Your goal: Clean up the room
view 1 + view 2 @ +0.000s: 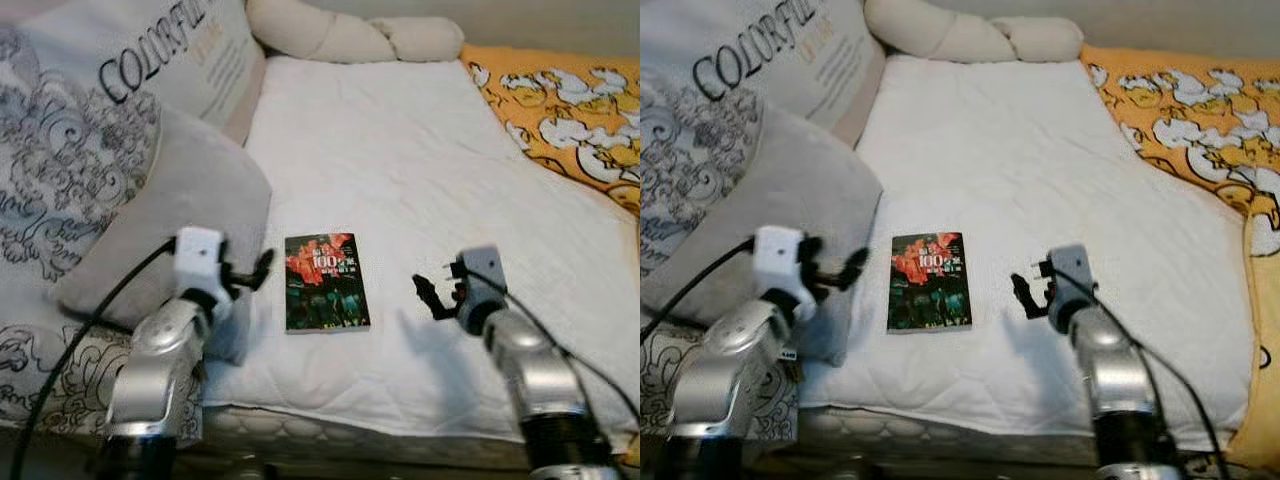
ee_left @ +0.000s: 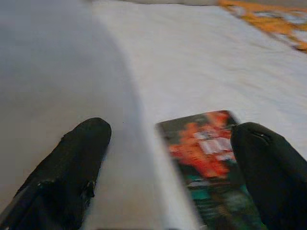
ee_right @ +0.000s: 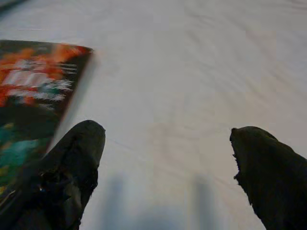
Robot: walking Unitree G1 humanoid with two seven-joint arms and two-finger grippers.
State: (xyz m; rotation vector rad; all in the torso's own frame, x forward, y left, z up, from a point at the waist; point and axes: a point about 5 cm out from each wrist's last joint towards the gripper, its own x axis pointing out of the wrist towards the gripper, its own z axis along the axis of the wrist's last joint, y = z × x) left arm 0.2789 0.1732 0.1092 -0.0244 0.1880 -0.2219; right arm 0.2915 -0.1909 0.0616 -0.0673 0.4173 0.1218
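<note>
Book (image 1: 325, 283) first: it lies flat and face up on the white bedsheet (image 1: 400, 160), near the front edge of the bed, square to me and between my two arms. I judge it the stray thing to tidy away, since nothing else loose lies on the sheet.

My left gripper (image 1: 252, 272) hovers just beside the book's left edge, fingers spread wide with nothing between them; in the left wrist view one finger (image 2: 72, 172) sits over the grey pillow and the other over the cover. My right gripper (image 1: 432, 296) hangs off the book's right side, a little apart from it, also wide open and empty, with bare sheet showing between its fingers (image 3: 72, 167). I hold both so as to flank the book, ready to close in from either side.

What crowds me is the grey pillow (image 1: 190, 200), bulging right up to the book's left edge, so my left fingers have little room. Behind it leans a printed cushion (image 1: 170, 60). A cream bolster (image 1: 350, 35) lies at the head of the bed, and an orange patterned blanket (image 1: 560, 100) covers the far right, well apart.
</note>
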